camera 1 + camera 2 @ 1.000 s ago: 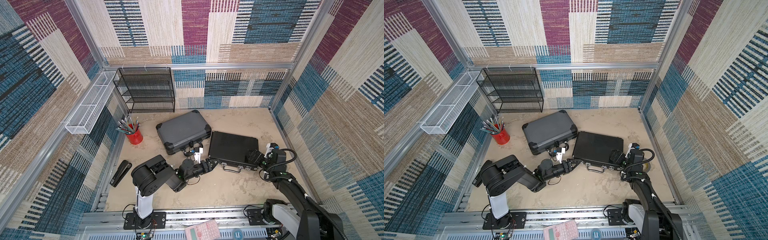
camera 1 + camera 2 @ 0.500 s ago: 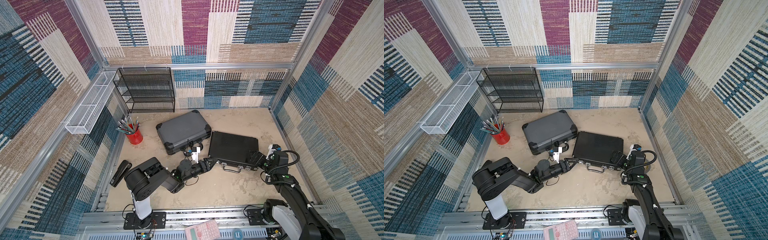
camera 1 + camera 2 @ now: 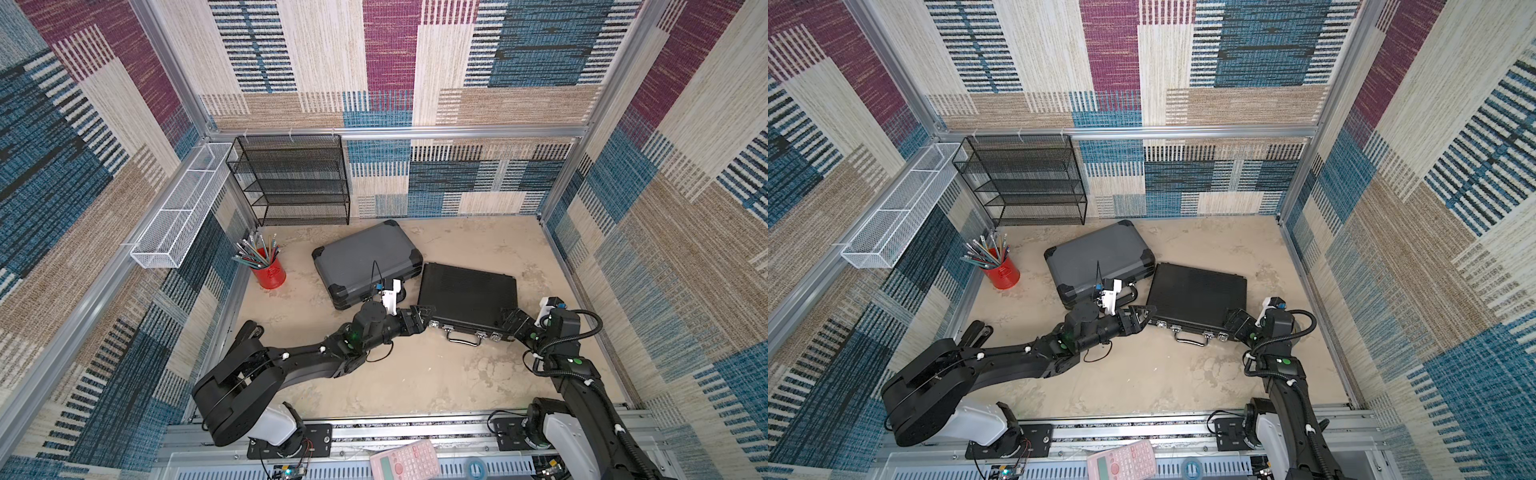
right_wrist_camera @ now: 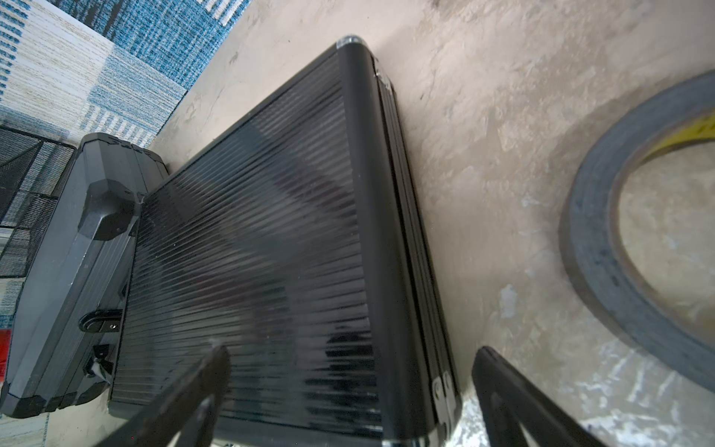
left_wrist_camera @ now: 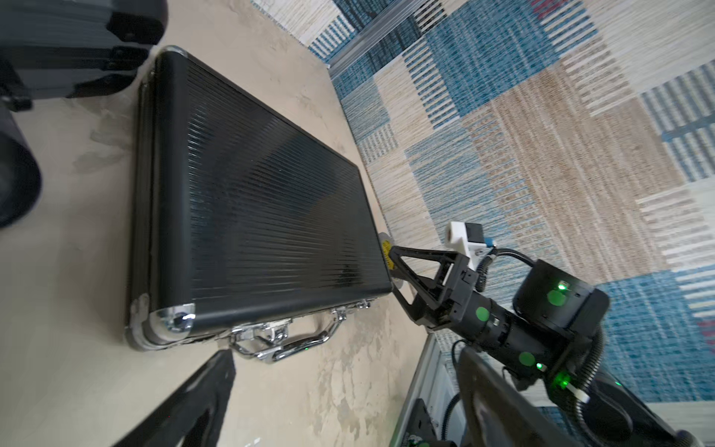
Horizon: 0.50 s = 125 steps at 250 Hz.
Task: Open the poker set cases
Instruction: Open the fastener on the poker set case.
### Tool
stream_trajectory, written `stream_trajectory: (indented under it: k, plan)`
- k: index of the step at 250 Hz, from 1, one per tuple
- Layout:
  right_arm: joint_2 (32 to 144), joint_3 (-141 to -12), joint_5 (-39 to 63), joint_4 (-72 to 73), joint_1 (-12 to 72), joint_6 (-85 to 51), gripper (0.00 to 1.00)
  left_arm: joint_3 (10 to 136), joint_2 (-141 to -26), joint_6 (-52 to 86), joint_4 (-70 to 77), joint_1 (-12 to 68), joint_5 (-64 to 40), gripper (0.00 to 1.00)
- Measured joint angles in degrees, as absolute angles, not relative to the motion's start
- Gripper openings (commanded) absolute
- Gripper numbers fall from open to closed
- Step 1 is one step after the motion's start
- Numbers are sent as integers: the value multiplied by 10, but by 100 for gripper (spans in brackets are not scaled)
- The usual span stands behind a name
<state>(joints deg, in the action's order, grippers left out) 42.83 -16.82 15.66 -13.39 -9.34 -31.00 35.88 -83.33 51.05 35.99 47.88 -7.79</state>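
Observation:
Both poker set cases lie shut on the sandy floor. The grey case (image 3: 365,262) (image 3: 1096,259) with black corner caps is behind; the slimmer black case (image 3: 467,297) (image 3: 1198,293) (image 5: 263,216) (image 4: 263,251) touches its corner. The chrome handle (image 5: 284,342) and latches face the front. My left gripper (image 3: 424,316) (image 3: 1144,312) (image 5: 344,387) is open, raised at the black case's front-left corner, with bare floor between its fingers (image 5: 201,398). My right gripper (image 3: 513,322) (image 3: 1235,321) (image 4: 348,391) is open, straddling the front-right corner: one finger (image 4: 185,394) over the lid, the other beside the case's side.
A black wire-mesh shelf (image 3: 295,183) stands at the back wall and a white wire basket (image 3: 183,203) hangs on the left wall. A red cup of pencils (image 3: 270,272) sits left of the grey case. A tape roll (image 4: 638,240) lies by my right wrist. A pink calculator (image 3: 405,459) rests on the front rail.
My left gripper's jaws have spread wider at the black case's front-left corner, and the left arm has risen higher. The right arm has shifted only slightly. Both cases stay shut.

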Motion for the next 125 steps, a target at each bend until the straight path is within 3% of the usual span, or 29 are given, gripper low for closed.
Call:
stream_trajectory:
  k: [67,125]
  plan:
    - [427,-148,163,-146,-94,-338,99,441,-873,445,195,455,-81,93]
    - [446,-142,186,-128,-94,-351,99,507,-978,427,169,443,-142,87]
